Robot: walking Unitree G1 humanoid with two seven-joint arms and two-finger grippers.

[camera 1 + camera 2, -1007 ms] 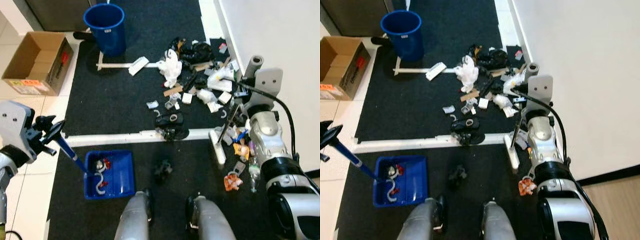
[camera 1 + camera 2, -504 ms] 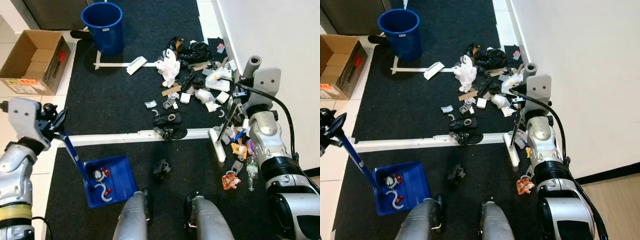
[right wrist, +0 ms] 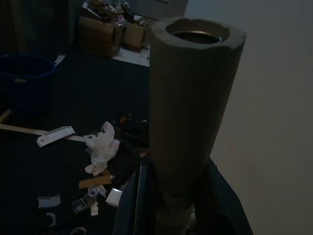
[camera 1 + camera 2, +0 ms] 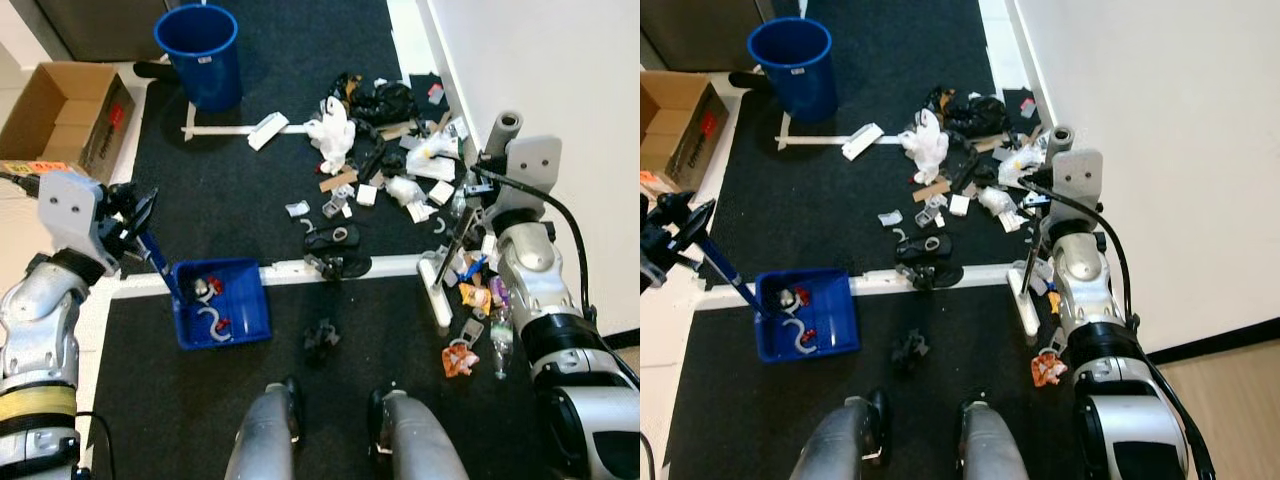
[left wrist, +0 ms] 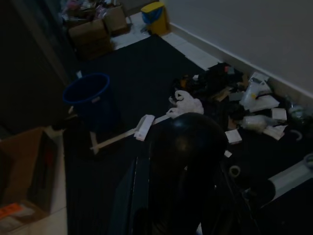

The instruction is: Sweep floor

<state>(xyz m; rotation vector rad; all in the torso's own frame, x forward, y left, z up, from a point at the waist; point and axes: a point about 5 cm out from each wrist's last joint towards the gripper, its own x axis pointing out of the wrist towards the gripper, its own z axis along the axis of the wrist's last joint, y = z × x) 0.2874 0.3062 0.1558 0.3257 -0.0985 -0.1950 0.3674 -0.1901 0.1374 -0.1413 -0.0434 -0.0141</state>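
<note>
My left gripper has its fingers clamped on the blue dustpan's handle; the pan sits on the black mat, left of the litter pile. My right gripper grips the broom handle at the right, by the wall.

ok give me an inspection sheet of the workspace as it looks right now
surface: black mat crossed by a white strip, pale tiles at its left edge.
job's things: blue dustpan holding a few scraps; broom head on the mat.
clutter: litter pile by the wall; dark scrap near the robot's feet.
grippers: left gripper shut on the dustpan handle; right gripper shut on the broom handle.
cables: black cable along the right arm.
surroundings: blue bin, cardboard box, white wall.
</note>
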